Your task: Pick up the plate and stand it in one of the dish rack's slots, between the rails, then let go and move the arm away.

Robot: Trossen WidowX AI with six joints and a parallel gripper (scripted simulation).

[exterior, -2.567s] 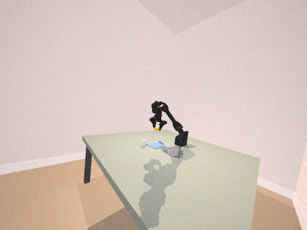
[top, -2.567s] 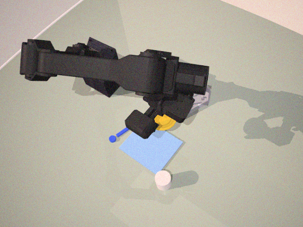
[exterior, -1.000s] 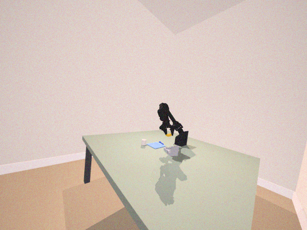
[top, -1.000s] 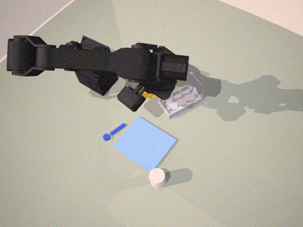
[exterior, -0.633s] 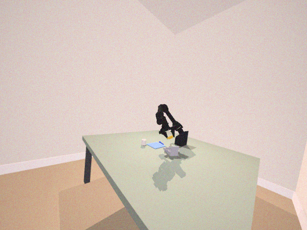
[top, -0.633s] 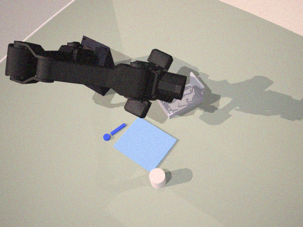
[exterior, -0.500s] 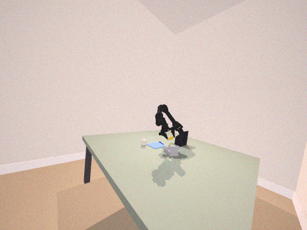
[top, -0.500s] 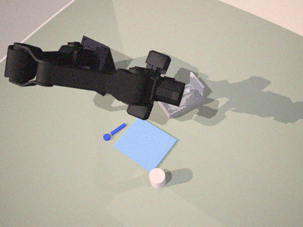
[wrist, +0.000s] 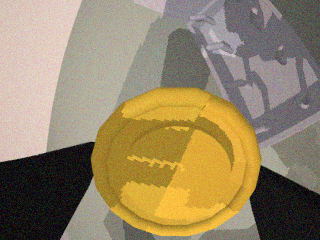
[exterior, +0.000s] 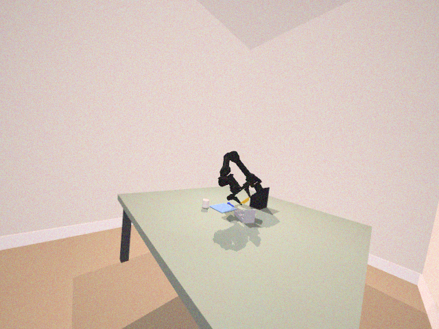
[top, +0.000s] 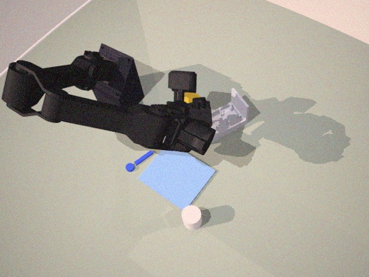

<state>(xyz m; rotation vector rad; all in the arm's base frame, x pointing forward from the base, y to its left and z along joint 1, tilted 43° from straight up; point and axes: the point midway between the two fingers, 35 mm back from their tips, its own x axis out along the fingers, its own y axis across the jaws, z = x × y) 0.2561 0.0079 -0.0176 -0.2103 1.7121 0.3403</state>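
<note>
The yellow round plate [top: 191, 97] [exterior: 245, 200] [wrist: 176, 200] is held across its width, above the table and tilted in the exterior view. My gripper [top: 192, 98] [exterior: 245, 200] [wrist: 176, 164] is shut on the plate, with a black finger at each side of it in the wrist view. The pale lilac dish rack [top: 240, 103] [exterior: 249, 216] [wrist: 290, 114] stands on the table, beyond the plate at the upper right of the wrist view. The arm hides the rack's near part in the top view. The plate is outside the rack's slots.
A light blue square mat [top: 177, 179] [exterior: 222, 208] lies beside the rack. A blue stick with a round end [top: 143, 157] [exterior: 230, 204] lies at its edge. A whitish cylinder [top: 191, 216] [exterior: 205, 203] stands at the mat's far corner from the arm.
</note>
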